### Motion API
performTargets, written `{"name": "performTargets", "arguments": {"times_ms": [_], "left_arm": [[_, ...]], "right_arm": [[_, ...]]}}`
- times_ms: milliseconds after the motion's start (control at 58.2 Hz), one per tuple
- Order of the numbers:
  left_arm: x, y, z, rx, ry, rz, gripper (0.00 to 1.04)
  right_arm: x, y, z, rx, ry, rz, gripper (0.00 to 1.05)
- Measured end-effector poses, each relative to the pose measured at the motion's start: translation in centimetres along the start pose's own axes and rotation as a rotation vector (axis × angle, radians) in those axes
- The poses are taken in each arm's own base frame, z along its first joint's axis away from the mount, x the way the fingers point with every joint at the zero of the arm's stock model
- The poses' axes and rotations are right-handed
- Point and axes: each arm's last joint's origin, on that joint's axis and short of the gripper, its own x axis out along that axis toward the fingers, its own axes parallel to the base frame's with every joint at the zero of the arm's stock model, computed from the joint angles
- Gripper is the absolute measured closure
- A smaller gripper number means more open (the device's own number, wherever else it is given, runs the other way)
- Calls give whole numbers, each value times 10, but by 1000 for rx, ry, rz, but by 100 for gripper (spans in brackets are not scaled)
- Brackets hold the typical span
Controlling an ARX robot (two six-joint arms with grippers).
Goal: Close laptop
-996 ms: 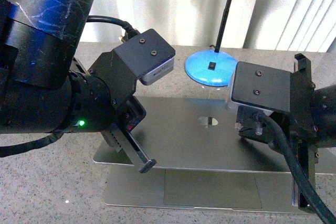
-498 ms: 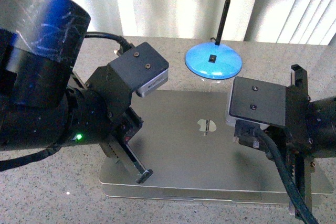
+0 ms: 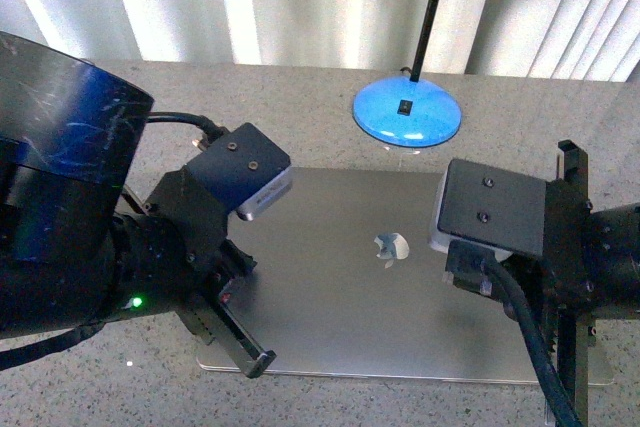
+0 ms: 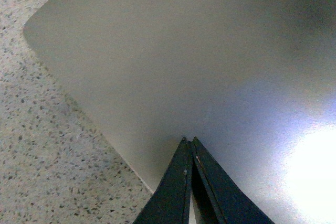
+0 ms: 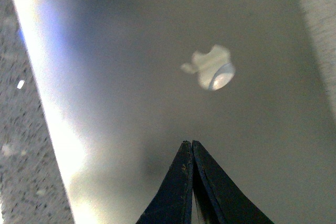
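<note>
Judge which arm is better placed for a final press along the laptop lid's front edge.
Left, probably. The left claw, shut, sits over the lid by the left side edge of the slim grey-silver metal laptop, near the lid's left corner. The right claw, also shut, points further in, towards the pale apple logo.

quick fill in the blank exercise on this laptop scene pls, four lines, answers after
1. The laptop lies flat with its lid ____.
2. The logo on the lid is shaped like an ____.
3. The lamp behind the laptop has a round base coloured ____.
4. The left gripper and the right gripper both have their jaws ____.

Missing words: closed; apple; blue; shut
</note>
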Motion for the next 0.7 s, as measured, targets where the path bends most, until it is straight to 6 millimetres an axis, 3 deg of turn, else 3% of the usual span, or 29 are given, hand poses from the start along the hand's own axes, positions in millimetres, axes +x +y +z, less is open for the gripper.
{"name": "performTargets", "arguments": {"times_ms": [86,223,309,412,481,567,635,704], "left_arm": [[-13,12,9,-55,-68,45,101],[-65,59,39,-303,-390,345,101],[-93,78,50,-467,-544,449,86],[-96,81,49,-536,-564,450,70],[-89,76,44,-549,-539,422,58],[-92,70,35,-509,-604,548,71],[-104,67,24,-489,-644,602,83],[-122,62,10,-478,-655,630,101]], "right_arm": [[-10,-10,9,38,-49,-87,102],[-51,-53,37,263,-162,-504,102],[-67,-66,44,414,-234,-586,89],[-66,-65,41,485,-243,-575,71],[-60,-59,37,573,-288,-720,76],[-65,-46,25,678,-395,-900,89],[-81,-36,16,730,-491,-970,102],[-99,-24,7,761,-536,-996,102]]}}
